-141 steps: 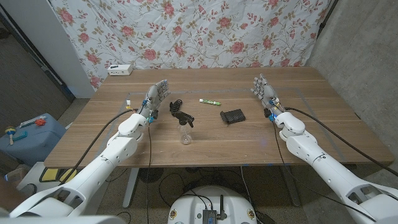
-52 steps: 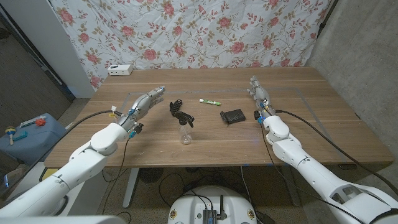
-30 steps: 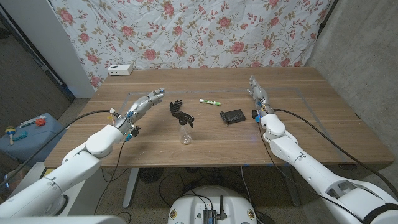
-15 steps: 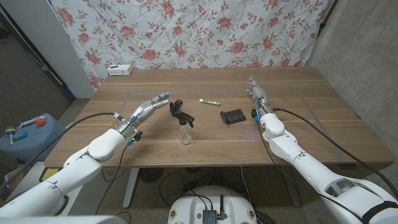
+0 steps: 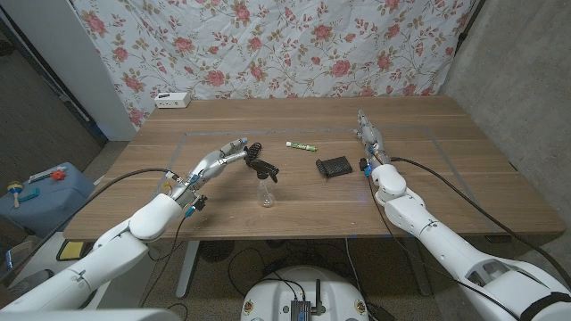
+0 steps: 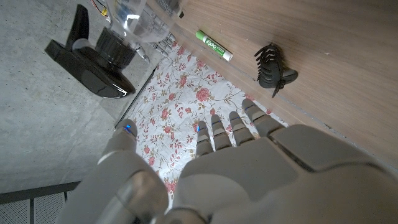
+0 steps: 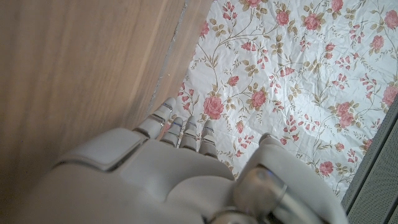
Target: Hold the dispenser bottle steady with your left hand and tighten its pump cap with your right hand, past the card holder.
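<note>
The clear dispenser bottle (image 5: 265,193) stands near the table's middle, and its black pump cap (image 5: 263,168) points right. My left hand (image 5: 221,158) reaches in from the left with fingers stretched out and apart, its tips a little short of the pump and holding nothing. In the left wrist view the bottle and pump (image 6: 99,53) lie beyond my left hand (image 6: 242,174). The black card holder (image 5: 335,166) lies right of the bottle. My right hand (image 5: 368,134) stands on its edge further right, fingers straight, empty; my right hand (image 7: 168,180) also appears in its own wrist view.
A black claw hair clip (image 5: 252,150) sits just behind the pump, close to my left fingertips. A green marker (image 5: 302,145) lies behind the card holder. A white power strip (image 5: 172,100) rests at the far left edge. Floral cloth (image 5: 294,45) hangs behind the table.
My left hand has swung right and back towards me, toward the bottle's pump. My right hand turned edge-on early and has held still over the last second.
</note>
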Available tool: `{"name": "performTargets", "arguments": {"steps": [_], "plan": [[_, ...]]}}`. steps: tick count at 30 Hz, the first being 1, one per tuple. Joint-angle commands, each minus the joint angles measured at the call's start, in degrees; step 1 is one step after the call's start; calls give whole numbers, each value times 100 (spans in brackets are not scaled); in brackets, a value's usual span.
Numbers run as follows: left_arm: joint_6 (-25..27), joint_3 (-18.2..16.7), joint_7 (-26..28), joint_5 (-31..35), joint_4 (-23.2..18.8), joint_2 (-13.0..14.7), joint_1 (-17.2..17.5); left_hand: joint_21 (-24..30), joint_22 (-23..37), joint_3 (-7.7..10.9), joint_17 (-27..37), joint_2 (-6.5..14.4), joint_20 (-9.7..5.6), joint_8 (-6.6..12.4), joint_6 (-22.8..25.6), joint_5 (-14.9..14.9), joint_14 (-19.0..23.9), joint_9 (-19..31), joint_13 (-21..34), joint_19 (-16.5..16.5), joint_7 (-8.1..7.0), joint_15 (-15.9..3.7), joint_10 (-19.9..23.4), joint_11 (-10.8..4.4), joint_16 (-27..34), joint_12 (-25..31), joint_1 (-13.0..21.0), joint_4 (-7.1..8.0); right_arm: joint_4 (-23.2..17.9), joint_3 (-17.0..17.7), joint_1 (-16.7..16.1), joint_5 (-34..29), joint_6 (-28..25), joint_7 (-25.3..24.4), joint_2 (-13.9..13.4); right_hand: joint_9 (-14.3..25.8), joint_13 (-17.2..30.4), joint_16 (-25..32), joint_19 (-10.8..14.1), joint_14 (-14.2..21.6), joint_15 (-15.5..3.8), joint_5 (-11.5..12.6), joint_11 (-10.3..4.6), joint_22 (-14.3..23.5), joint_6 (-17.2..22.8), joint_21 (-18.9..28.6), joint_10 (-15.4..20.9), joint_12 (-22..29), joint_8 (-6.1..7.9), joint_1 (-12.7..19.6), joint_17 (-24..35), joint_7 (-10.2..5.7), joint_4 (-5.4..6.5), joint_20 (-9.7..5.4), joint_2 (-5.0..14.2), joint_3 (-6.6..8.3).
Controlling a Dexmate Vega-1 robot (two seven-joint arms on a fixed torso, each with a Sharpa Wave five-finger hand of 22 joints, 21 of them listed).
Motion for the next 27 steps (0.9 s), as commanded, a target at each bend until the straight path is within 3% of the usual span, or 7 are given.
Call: {"name": "performTargets", "arguments": {"steps": [1,27], "plan": [[-323,21,45,224,154,-80,94,45,8,-6,12,-50,-10,14,42,41,62,7,11,86,-28,-573,85,4,43,36,118,-71,-247,15,-183,-60,-103,-225,-39,18,7,29,36,-28,-136,38,37,17,8,1,-1,-8,-11,34,6,13,-29,-300,-4,38],[-569,313,-641,44,541,-1,-297,-21,7,-179,18,-207,39,-23,-74,118,24,13,15,34,-4,-526,22,30,-1,-18,466,-261,-507,19,-405,-223,-201,-639,15,17,6,32,46,-27,-120,43,34,17,-10,5,-8,-5,-13,29,8,12,-36,-273,4,50]]}}
